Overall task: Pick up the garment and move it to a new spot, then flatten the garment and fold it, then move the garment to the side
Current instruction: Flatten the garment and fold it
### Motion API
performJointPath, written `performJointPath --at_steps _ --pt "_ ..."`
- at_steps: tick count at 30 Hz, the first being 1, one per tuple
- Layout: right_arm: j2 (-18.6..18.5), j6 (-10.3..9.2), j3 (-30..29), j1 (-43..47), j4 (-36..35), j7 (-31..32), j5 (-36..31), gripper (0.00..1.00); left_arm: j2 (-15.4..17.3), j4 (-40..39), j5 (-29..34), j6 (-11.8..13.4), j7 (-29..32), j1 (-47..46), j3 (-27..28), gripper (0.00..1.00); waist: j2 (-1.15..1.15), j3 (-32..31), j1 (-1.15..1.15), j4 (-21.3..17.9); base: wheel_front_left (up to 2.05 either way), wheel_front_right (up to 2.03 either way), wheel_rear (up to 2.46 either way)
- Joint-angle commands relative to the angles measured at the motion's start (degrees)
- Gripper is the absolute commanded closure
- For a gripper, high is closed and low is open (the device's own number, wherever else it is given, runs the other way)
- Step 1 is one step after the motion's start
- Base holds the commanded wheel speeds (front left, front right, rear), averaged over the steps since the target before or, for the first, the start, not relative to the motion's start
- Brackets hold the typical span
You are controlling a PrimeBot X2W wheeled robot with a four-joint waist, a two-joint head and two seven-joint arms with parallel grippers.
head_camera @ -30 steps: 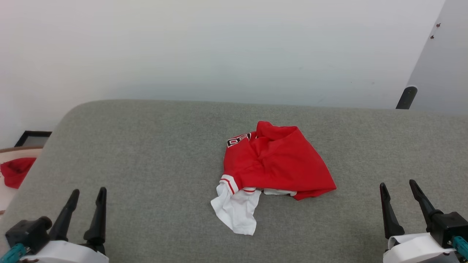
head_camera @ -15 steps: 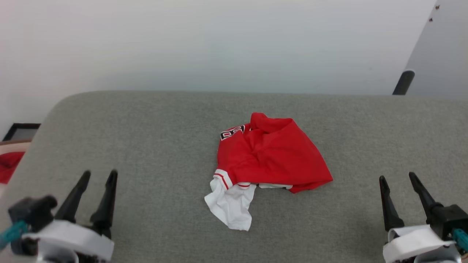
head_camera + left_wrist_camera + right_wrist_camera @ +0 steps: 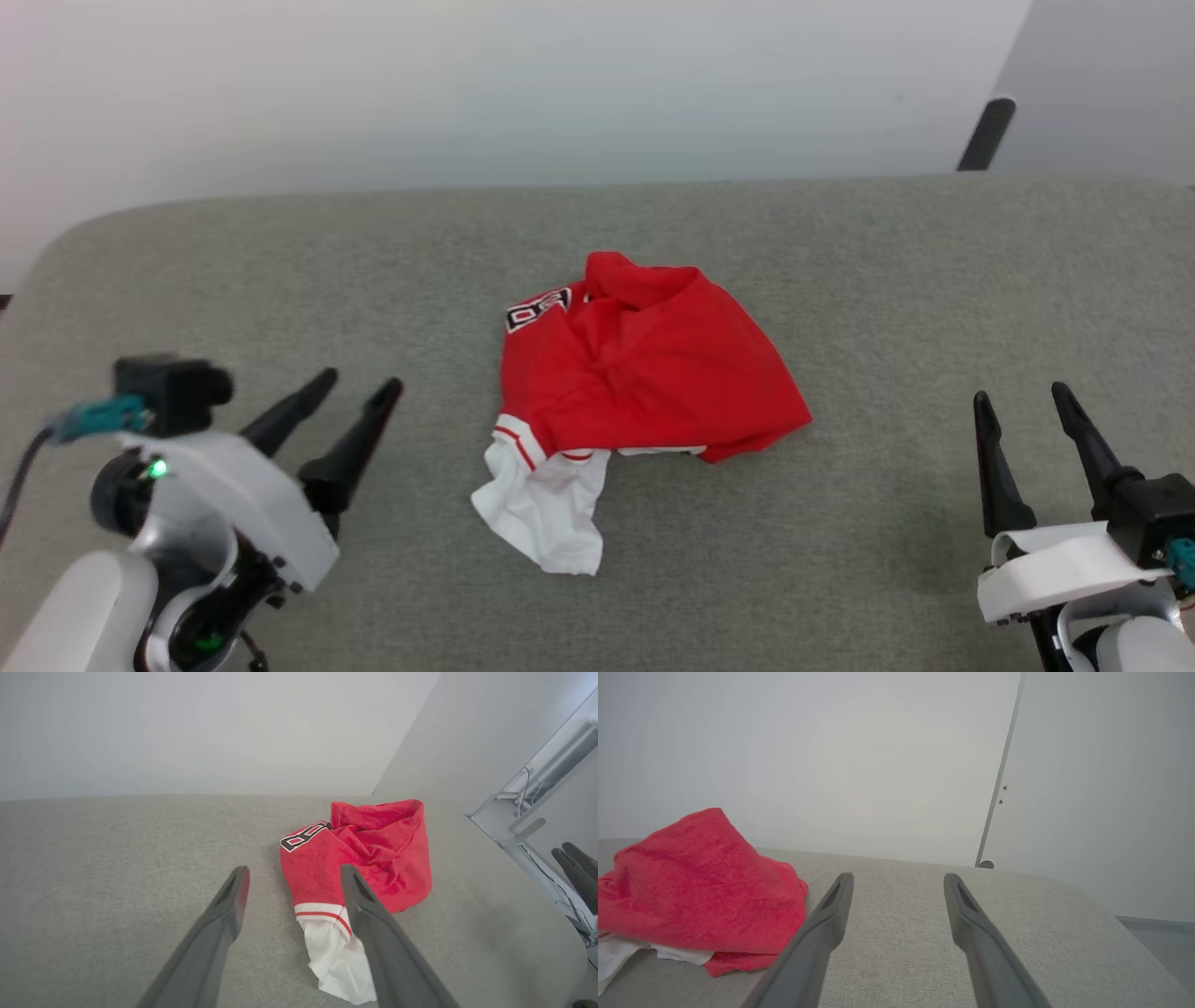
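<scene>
You are at the very first step, as I judge it: the shirt (image 3: 644, 373) lies in a crumpled heap on the grey cushion (image 3: 887, 280), not flattened or folded, and neither gripper touches it. The left gripper (image 3: 360, 379) is the one placed to act. Its arm is held above the cushion and angled inward, so its two fingers point across toward the heap, spread wide with nothing between them. In the left wrist view the shirt sits ahead of the fingertips, a little toward the right-hand finger, and the white sleeve (image 3: 336, 956) trails closest, partly behind that finger. The right gripper (image 3: 1019, 392) is held well above the cushion with its fingers pointing straight ahead, also spread and empty. The heap lies off its left-hand finger, well apart, with bare cushion ahead of its tips. Your next move calls for carrying the left fingers forward and down onto a raised fold, then closing on enough cloth to lift the whole bundle rather than one loose layer. The sleeve is nearest, but it would probably let the body drag. The heap is too bunched to tell collar from hem, so choose by the height of the fold.
</scene>
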Motion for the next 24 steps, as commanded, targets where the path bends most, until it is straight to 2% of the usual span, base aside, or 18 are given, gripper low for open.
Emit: performJointPath --at_steps 1,8,13,19,24 --pt "0.1 0.0 -0.4 -1.2 -0.1 0.0 0.3 0.0 0.5 -0.7 -1.1 0.5 3.8 -1.7 -1.3 0.0 0.0 1.6 0.0 -1.8 0.0 0.0 0.0" --pt "0.6 0.0 -0.4 -2.1 -0.4 0.0 0.3 0.0 1.4 -1.7 -3.2 1.8 16.4 -5.9 -6.4 0.0 0.0 3.1 0.0 -4.1 0.0 0.0 0.0" --pt "0.9 0.0 -0.4 -2.4 -0.7 0.0 0.3 0.0 2.2 -1.0 -2.9 2.5 22.9 -8.0 -9.7 0.0 0.0 4.3 0.0 -5.6 0.0 0.0 0.0" --pt "1.3 0.0 -0.5 -2.9 -0.9 0.0 0.2 0.0 2.7 1.9 -1.5 3.0 27.2 -9.6 -12.6 0.0 0.0 5.2 0.0 -7.1 0.0 0.0 0.0" --pt "1.4 0.0 -0.6 -3.1 -0.9 0.0 0.5 0.0 2.6 4.5 -0.4 2.6 28.3 -10.8 -14.0 0.0 0.0 5.8 0.0 -7.8 0.0 0.0 0.0"
